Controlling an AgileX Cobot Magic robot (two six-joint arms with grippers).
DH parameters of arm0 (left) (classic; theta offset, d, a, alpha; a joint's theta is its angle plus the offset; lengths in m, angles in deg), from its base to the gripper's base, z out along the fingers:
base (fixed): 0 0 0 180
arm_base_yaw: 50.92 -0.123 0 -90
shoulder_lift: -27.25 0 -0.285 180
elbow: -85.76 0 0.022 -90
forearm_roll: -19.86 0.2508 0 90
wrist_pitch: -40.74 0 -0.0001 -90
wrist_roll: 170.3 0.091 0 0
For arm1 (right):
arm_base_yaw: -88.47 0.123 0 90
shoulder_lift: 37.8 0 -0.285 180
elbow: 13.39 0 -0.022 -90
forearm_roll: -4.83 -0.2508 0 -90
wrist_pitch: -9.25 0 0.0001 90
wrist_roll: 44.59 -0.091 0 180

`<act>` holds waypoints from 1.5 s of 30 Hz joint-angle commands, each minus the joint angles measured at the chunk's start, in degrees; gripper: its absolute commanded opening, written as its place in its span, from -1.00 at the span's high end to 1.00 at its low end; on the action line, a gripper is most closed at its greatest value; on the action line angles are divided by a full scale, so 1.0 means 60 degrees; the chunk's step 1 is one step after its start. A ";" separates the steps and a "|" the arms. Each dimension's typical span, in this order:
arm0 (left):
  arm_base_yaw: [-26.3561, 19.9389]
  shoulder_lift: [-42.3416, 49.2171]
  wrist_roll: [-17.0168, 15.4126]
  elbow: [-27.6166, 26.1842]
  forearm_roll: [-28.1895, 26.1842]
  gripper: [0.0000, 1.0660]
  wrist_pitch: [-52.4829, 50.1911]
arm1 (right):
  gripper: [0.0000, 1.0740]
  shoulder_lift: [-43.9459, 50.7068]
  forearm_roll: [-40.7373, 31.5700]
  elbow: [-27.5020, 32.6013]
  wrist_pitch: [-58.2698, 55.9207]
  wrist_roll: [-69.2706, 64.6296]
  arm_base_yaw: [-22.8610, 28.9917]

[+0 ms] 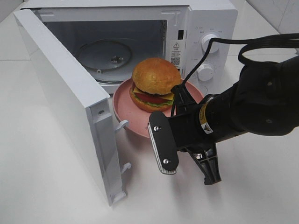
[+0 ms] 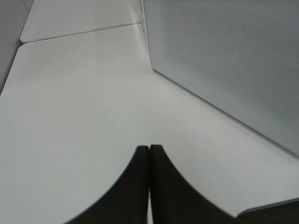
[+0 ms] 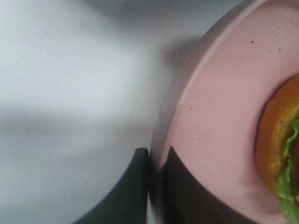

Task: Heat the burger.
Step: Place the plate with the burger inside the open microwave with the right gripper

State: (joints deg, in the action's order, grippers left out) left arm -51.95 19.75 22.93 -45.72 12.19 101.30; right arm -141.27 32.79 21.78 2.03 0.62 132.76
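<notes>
White tabletop [image 1: 46, 186], microwave door [image 1: 60, 93] open: right gripper [image 3: 156, 153] pinches the pink plate [image 1: 126, 109] by its rim, burger [image 1: 155, 77] just outside; loading, closing, heating remain; left gripper [image 2: 149, 149] closed, empty.

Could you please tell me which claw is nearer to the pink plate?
The right. The right claw is pinched shut on the plate at its rim. The left claw sits shut over the table beside the microwave, with the plate outside its view.
</notes>
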 commanded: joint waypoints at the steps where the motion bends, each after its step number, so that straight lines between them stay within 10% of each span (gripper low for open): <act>1: 0.0057 0.0220 -0.0029 0.0019 -0.0038 0.99 -0.0134 | 1.00 0.0477 -0.1967 -0.0162 -0.0468 0.2674 -0.0019; 7: 0.0057 0.0220 -0.0029 0.0019 -0.0038 0.99 -0.0134 | 1.00 0.0659 -0.4183 -0.0296 -0.1385 0.5329 -0.0048; 45: 0.0057 0.0220 -0.0029 0.0019 -0.0038 0.99 -0.0134 | 1.00 -0.2091 -0.5472 -0.5300 -0.3342 0.9043 -0.1050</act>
State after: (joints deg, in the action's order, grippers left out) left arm -51.95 19.75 22.93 -45.72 12.19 101.30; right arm -153.71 0.42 -8.25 -19.98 53.73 126.63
